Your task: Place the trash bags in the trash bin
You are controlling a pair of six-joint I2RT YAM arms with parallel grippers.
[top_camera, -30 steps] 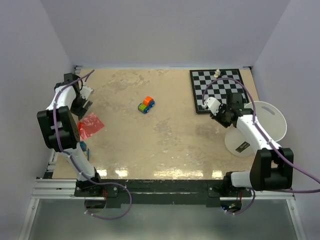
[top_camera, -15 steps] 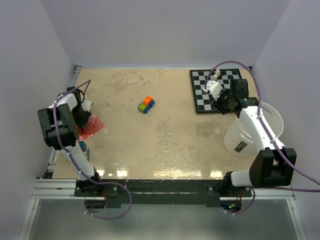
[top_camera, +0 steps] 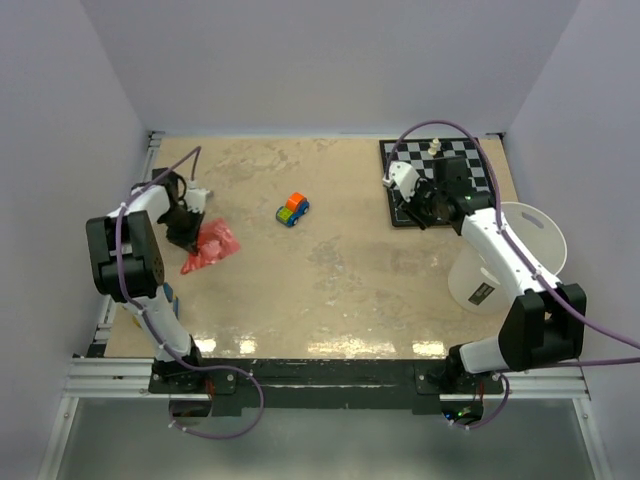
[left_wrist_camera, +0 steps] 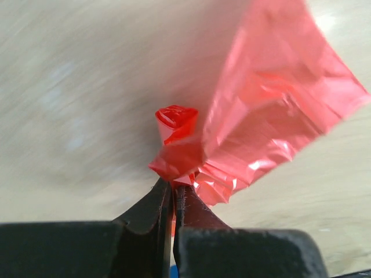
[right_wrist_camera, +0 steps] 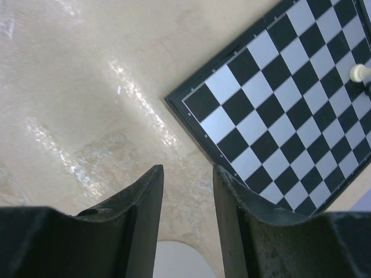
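Pinching the bunched corner of the trash bag [left_wrist_camera: 261, 127], the left hand [left_wrist_camera: 173, 191] is clamped tight at the counter [top_camera: 330, 270] left side, probably to lift the film whole. The right hand [right_wrist_camera: 188, 174] hovers half-open and empty by the checkerboard [right_wrist_camera: 278, 104], near the trash bin [top_camera: 540, 240].

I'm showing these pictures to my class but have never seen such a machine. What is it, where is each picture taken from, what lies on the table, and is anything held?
Two robot arms are bolted to a table. The wide picture looks down from above and behind them; the other two come from a camera on each wrist. On the table are a toy car, a chessboard with a chess piece, and a trash bin. The left gripper is shut on a red trash bag. The right gripper is open and empty.
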